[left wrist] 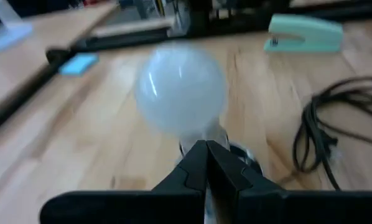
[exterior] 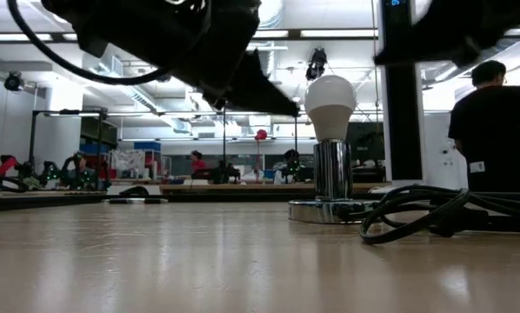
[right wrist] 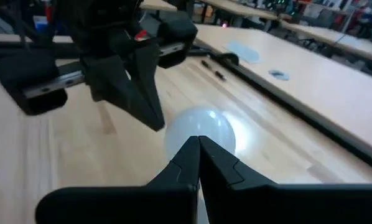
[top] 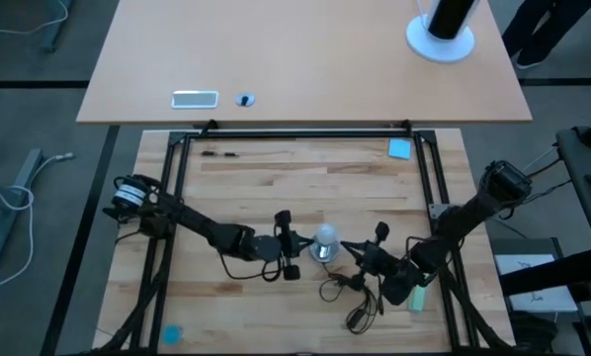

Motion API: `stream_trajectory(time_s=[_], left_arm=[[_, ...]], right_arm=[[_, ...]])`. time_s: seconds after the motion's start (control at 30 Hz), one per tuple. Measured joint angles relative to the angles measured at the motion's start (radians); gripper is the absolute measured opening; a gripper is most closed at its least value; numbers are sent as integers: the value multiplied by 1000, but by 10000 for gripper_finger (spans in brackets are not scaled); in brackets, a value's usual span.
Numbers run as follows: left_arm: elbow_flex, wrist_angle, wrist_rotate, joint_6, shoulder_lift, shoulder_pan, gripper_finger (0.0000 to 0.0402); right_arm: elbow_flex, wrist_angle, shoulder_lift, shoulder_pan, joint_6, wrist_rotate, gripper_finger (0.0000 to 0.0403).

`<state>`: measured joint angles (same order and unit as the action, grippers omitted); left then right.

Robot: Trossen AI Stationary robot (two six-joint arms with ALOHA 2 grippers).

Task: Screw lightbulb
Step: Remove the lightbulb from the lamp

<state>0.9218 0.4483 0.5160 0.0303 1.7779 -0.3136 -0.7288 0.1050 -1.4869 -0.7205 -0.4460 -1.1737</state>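
The white frosted lightbulb stands upright with its silvery base in the round silver socket, whose disc foot rests on the wooden table. The lightbulb also shows in the high view. My left gripper is shut and slants down, on the bulb's left side, its tip just short of the glass. My right gripper is shut on the bulb's right side and points at it. I cannot tell whether its tip touches the bulb.
The socket's black cord lies in loops at the near right of the socket. A pale green block lies beside my right arm. A blue note lies at the far right. A person stands beyond the table.
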Motion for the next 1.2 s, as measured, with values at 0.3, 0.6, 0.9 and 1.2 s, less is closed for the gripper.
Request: stream_trajectory(time_s=[0.3,0.6,0.9,1.2], left_arm=[[0,-84,-1,86,3,2,0],[0,-65,-2,76,4,11,0],[0,-17,137,51,4,47,0],[0,63,66,10,5,54,0]], right_arm=[[40,-414,28,-23,-511,65,0],[107,-218,1,-8,-498,76,26],[97,-113,0,11,-416,79,108],[97,45,9,29,-198,35,167]])
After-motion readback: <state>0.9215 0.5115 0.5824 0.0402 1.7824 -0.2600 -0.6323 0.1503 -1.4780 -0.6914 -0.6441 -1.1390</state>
